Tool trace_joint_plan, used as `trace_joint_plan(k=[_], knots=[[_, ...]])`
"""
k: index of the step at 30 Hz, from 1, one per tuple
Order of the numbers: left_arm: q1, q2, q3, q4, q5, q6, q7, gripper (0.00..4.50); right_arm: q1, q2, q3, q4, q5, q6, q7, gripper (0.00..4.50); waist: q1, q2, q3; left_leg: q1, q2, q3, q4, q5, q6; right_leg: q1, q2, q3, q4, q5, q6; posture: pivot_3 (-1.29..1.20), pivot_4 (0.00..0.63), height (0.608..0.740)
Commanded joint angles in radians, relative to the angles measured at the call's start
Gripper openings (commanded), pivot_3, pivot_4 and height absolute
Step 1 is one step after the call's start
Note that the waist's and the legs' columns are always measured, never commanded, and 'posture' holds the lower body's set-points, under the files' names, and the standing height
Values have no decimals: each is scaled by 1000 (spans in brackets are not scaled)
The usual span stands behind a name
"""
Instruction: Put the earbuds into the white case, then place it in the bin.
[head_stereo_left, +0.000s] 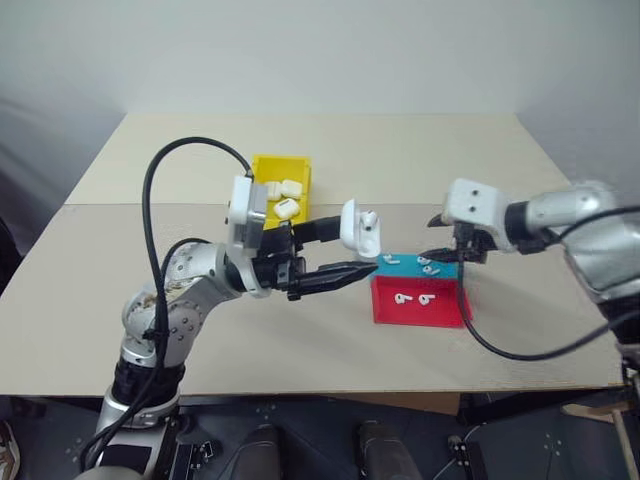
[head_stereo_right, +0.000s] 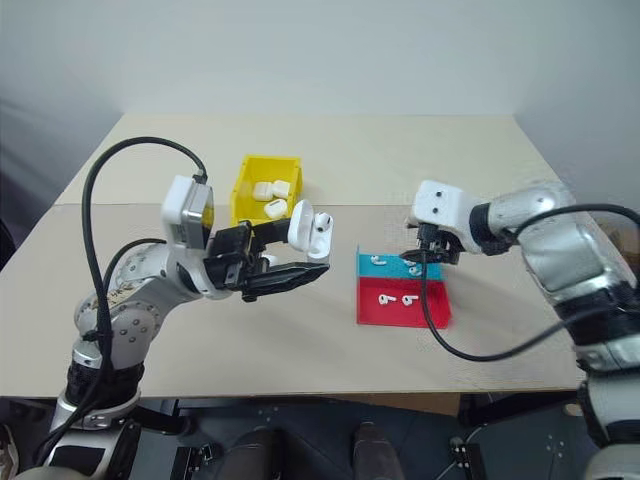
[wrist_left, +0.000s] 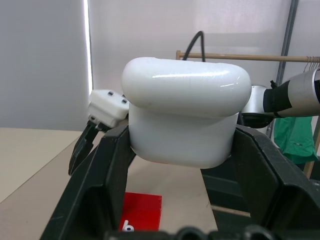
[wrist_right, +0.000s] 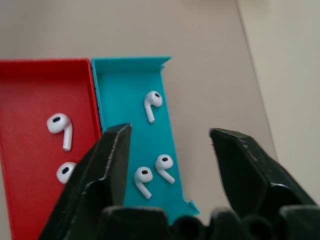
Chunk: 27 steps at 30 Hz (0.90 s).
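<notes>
The left pincer was clamped on the white case, holding it in the air above the desk, with the case's hinged lid standing open. In the left wrist view the case sat squeezed between the two black fingers, its rounded body touching both.

The right pincer hung with its fingers spread and nothing between them, poised just above the shallow teal tray. The right wrist view looked down between those parted fingers onto the teal tray, where three earbuds lay loose, one near the far end and two side by side closer to the pincer. Touching that tray along one long side was the shallow red tray, holding two more earbuds, the nearer one partly hidden behind a finger.

The yellow bin stood further back on the desk, beyond the left arm and well apart from the trays. Several white cases lay inside it; three seemed likely, though the arm's wrist camera housing covered part of the bin in the left eye view.
</notes>
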Motion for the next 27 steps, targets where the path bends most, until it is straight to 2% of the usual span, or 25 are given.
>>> trace_joint_plan(k=[1, 6, 12, 20, 27], knots=[[-4, 6, 25, -31, -4, -25, 8, 2761, -122, 83, 40, 225, -104, -153, 62, 2581, -1, 0, 0, 0, 0, 0, 0, 0, 0, 0, 0, 0, 0, 2, -3, 0, 150, 740], [12, 14, 34, -51, -1, -34, 28, 2761, -244, 213, 70, 513, -180, -311, 134, 2581, 1, 0, 0, -1, 0, -1, 0, 0, 0, 0, 0, -1, -1, 3, -4, 0, 150, 740], [23, 26, 46, -71, -3, -35, 46, 2761, -317, 314, 92, 734, -281, -443, 150, 2581, -2, 0, 0, -1, 0, -1, 0, 0, 0, 0, 0, -2, 1, 3, -4, 0, 150, 740], [35, 37, 51, -87, -6, -33, 63, 2761, -344, 404, 75, 871, -352, -488, 91, 2581, -8, 1, 0, 0, 0, -1, 0, 0, 0, 0, 0, -1, 2, 3, -5, 0, 150, 740], [34, 46, 53, -92, -6, -33, 69, 2761, -358, 432, 55, 939, -381, -495, 44, 2581, -8, 1, 0, 0, 0, -1, 0, 0, 0, 0, 0, -1, 2, 3, -5, 0, 150, 740]])
